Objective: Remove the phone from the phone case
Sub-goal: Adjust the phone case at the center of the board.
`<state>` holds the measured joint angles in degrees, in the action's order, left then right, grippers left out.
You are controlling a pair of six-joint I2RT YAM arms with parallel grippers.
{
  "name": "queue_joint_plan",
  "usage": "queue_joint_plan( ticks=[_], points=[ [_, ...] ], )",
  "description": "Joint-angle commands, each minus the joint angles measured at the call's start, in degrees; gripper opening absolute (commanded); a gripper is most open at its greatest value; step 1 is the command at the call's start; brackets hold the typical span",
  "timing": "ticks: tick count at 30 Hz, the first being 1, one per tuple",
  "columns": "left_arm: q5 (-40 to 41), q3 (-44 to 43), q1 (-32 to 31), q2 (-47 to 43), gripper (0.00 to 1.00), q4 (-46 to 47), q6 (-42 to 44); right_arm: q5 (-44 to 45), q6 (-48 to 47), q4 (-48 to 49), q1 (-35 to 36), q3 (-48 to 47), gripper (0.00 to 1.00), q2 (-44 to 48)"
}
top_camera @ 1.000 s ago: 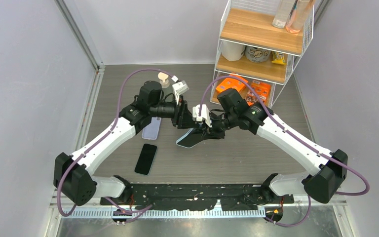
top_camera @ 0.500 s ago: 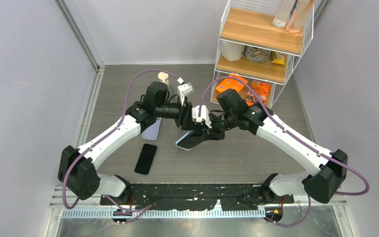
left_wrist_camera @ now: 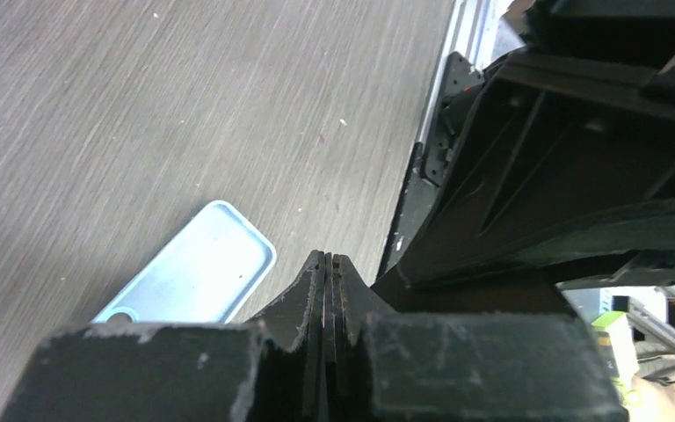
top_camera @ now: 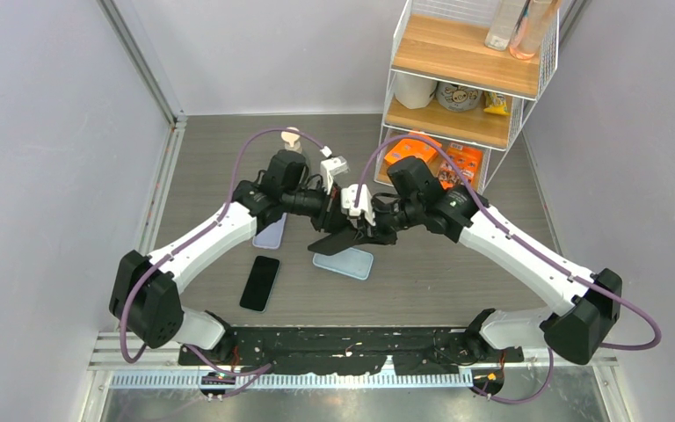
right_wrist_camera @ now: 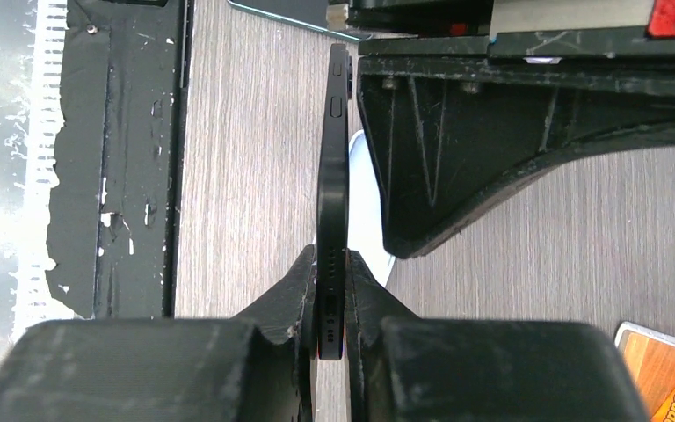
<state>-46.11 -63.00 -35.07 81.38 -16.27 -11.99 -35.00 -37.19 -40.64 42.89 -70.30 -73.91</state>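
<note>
In the overhead view the left arm reaches in from the lower left of the frame. Its left pincer (left_wrist_camera: 325, 264) is pressed fully closed, fingertips together, with nothing visibly caught between them. Just below it in the left wrist view, the pale blue phone case (left_wrist_camera: 189, 281) lies flat and hollow on the desk (top_camera: 422, 281), touched by neither arm. Its long axis runs roughly left to right in the overhead view, tilted slightly.

Further right, the right pincer (right_wrist_camera: 331, 264) is clamped on the black phone (right_wrist_camera: 332, 167). It grips one short end, so the phone stands on edge above the desk. The phone's long axis runs straight out from the fingertips toward the left arm's wrist, which sits just beside its far end.

The phone looks to be free of the case. What remains is probably to set it down, which falls to the right arm. The case lies almost directly beneath the phone, so the phone should be lowered to one side of it.
</note>
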Motion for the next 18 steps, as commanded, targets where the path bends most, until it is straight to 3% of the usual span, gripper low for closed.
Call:
queue_joint_plan(
  ticks=[1,6,12,18],
  points=[
    [2.6,-2.0,1.3,-0.2,0.07,-3.7,6.9,-0.3,-0.7,3.4,-0.3,0.6,0.05,4.8],
    [5.3,-4.0,3.2,2.1,0.22,-9.2,17.5,-0.8,-2.6,-0.2,-2.5,2.5,0.05,8.4],
    [12.0,-6.9,3.3,7.1,0.47,-17.5,26.6,-1.5,-3.9,-4.1,-6.8,6.1,0.05,13.8],
    [20.0,-8.8,1.7,11.6,0.59,-25.5,30.9,-3.6,-4.0,-4.6,-13.9,10.7,0.05,19.2]
  ],
)
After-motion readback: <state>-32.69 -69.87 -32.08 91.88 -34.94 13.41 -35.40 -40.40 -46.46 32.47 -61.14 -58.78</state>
